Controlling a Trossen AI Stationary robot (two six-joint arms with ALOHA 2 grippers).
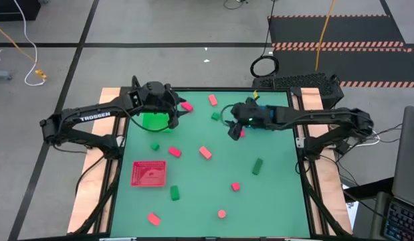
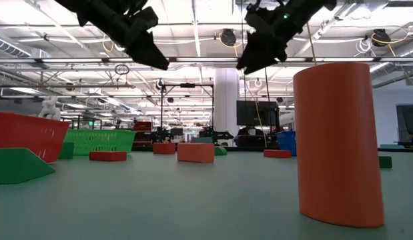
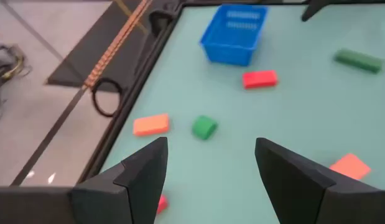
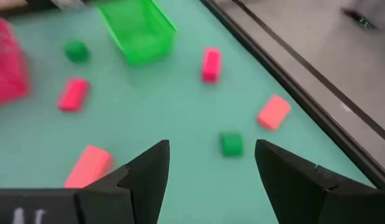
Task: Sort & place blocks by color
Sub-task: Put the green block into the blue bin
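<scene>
Red and green blocks lie scattered on the green table: the two colours are mixed all over it. My left gripper (image 1: 173, 119) hangs open and empty above the far left, over the right rim of the green tray (image 1: 152, 122). In its wrist view a red block (image 3: 150, 124) and a green block (image 3: 204, 127) lie ahead of the left gripper (image 3: 211, 146). My right gripper (image 1: 233, 132) hovers open and empty over the far middle. Ahead of the right gripper (image 4: 211, 146) lie a green block (image 4: 231, 144) and a red one (image 4: 274, 112).
A red tray (image 1: 148, 173) sits at the left, nearer the front. A blue tray (image 3: 234, 34) stands at the far side, under my right arm in the high view. A red cylinder (image 2: 338, 143) stands near the front edge. Wooden rails (image 1: 93, 194) border the table.
</scene>
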